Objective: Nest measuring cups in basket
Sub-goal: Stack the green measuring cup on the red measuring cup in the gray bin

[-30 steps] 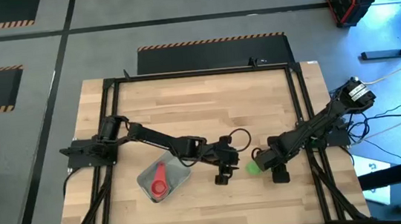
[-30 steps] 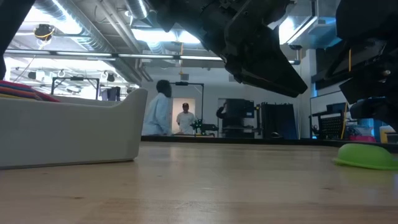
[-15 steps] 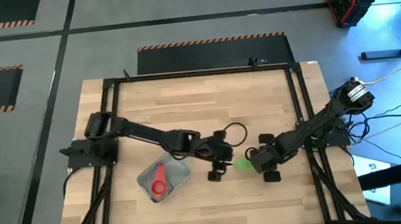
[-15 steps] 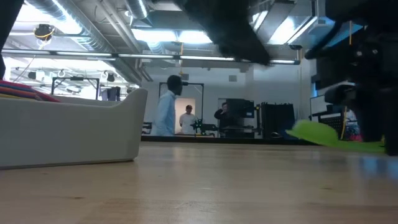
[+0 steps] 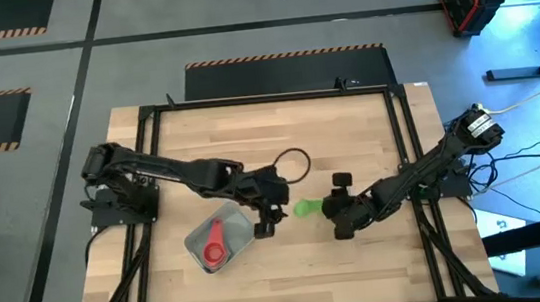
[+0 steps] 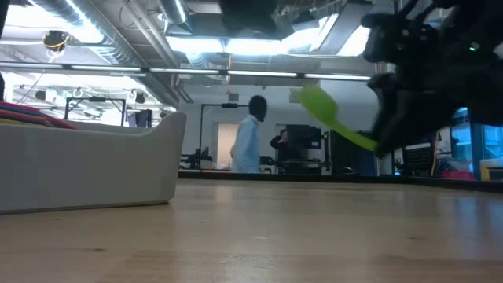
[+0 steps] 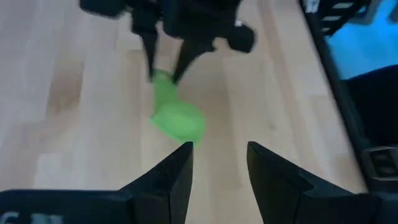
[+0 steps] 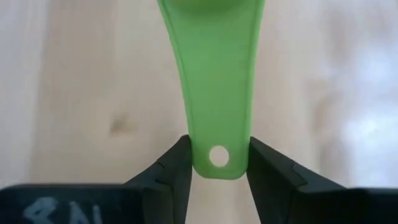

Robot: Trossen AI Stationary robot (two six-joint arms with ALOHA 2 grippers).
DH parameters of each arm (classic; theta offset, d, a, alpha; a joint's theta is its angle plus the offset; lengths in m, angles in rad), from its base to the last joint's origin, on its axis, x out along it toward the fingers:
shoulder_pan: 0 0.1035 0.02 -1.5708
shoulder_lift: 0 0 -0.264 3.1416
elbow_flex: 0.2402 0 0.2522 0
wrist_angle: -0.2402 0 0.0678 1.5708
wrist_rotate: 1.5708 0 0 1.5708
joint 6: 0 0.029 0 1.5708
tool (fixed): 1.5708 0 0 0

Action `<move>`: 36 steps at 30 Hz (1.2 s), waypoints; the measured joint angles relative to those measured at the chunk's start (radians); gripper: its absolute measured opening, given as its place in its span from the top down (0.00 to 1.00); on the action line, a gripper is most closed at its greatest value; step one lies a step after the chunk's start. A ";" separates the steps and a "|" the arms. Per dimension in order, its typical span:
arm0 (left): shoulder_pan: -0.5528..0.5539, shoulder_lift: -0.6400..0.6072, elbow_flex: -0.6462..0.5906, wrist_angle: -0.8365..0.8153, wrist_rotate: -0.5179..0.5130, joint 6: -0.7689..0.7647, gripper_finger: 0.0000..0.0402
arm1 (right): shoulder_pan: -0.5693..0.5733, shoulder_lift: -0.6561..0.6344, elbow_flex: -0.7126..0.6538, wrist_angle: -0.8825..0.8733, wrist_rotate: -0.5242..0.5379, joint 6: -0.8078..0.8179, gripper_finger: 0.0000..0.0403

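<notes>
The green measuring cup (image 5: 306,207) hangs in the air in front of my right gripper (image 5: 325,206), which is shut on its handle. The low view shows the cup (image 6: 328,116) well above the table. The pale grey-blue basket (image 5: 221,243) sits near the table's near edge, with a pink-red cup (image 5: 214,244) lying in it on top. My left gripper (image 5: 265,222) is open just right of the basket, between the basket and the green cup. Its wrist view looks at the green cup (image 7: 177,118) past its open fingers (image 7: 219,152). My right gripper pinches the free end of the green handle (image 8: 217,140), by its hanging hole, between the two fingers (image 8: 177,158). The fingers come down at a slant from the table's right and lie along the handle. The cup is lifted clear and tilted, bowl end (image 6: 314,98) higher than the held end.
A dark cable loop (image 5: 291,163) sticks out from the left gripper, above the wood. Black frame rails (image 5: 153,183) run along the table's sides. Bare wood (image 5: 278,130) lies toward the far edge. A person (image 6: 250,141) walks in the room beyond the table.
My right gripper has raised the green cup from where it lay on the table and carried it toward the table's left, nearer the basket. The cup now stands tilted in the air. My left gripper has drawn back toward the table's left, close to the basket.
</notes>
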 joint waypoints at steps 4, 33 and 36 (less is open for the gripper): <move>0.001 -0.058 0.000 -0.050 0.046 -0.067 0.64 | -0.001 0.000 0.000 0.106 0.164 -0.098 0.66; 0.000 -0.163 0.000 -0.021 0.049 -0.175 0.64 | -0.001 0.000 0.001 0.728 0.488 -0.691 0.66; 0.000 -0.163 0.000 0.020 0.049 -0.172 0.64 | -0.003 0.000 0.001 0.757 0.488 -0.691 0.66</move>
